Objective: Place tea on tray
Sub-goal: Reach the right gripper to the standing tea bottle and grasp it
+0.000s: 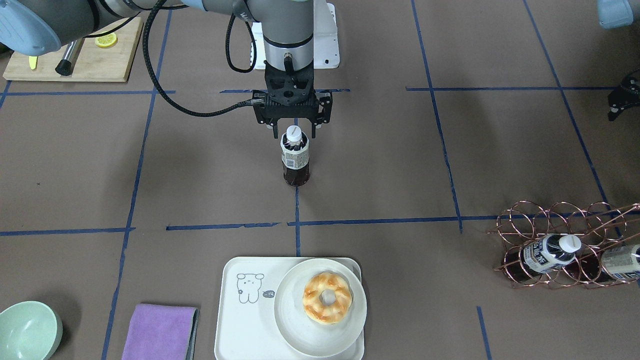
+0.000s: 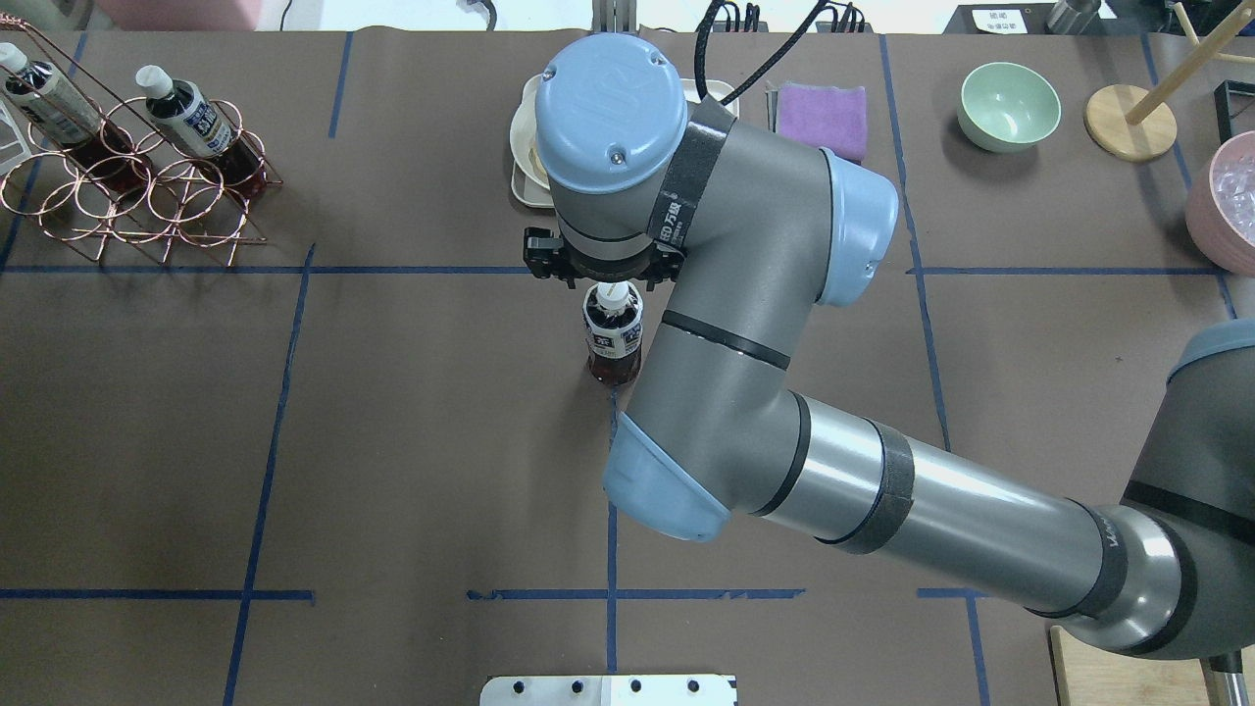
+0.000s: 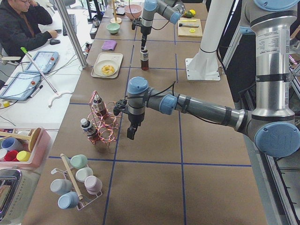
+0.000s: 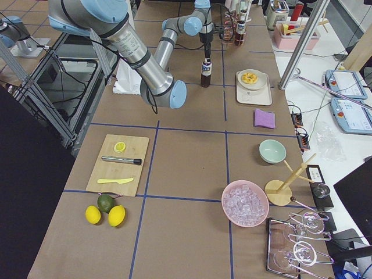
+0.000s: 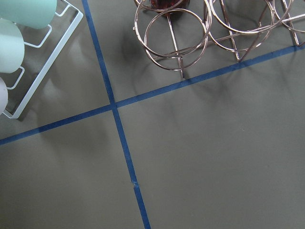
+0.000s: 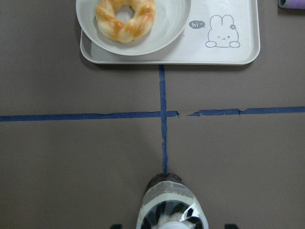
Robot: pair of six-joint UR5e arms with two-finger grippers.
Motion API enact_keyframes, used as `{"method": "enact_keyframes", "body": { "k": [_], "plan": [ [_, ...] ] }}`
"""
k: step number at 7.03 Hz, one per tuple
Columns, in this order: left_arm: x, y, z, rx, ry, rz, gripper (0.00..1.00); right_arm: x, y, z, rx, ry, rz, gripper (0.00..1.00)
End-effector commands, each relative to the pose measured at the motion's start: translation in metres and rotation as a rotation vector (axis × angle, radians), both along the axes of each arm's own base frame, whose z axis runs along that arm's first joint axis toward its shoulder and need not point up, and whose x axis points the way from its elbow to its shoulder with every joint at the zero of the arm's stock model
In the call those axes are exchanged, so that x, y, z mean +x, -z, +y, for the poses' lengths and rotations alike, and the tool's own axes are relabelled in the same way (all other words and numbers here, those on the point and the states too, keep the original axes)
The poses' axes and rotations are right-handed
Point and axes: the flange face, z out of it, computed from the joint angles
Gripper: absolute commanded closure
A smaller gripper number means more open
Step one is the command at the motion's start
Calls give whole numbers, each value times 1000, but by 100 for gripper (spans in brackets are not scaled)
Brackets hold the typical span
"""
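Beneath parted jaws, upright tea (image 1: 295,157)

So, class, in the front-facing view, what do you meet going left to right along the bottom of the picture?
Green bowl → purple cloth → tray → copper wire rack.
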Motion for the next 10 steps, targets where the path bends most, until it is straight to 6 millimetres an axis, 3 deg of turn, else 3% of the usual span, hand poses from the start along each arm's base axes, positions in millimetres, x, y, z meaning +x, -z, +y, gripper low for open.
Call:
{"method": "enact_keyframes", "body": {
  "k": [1,10],
  "plan": [
    [0,0,0,0,0,0,0,-2,-3,0,3,6,8,29],
    [0,-4,-2,-7,0,0,0,-6,-8,2,-1,30,13,39]
  ]
}}
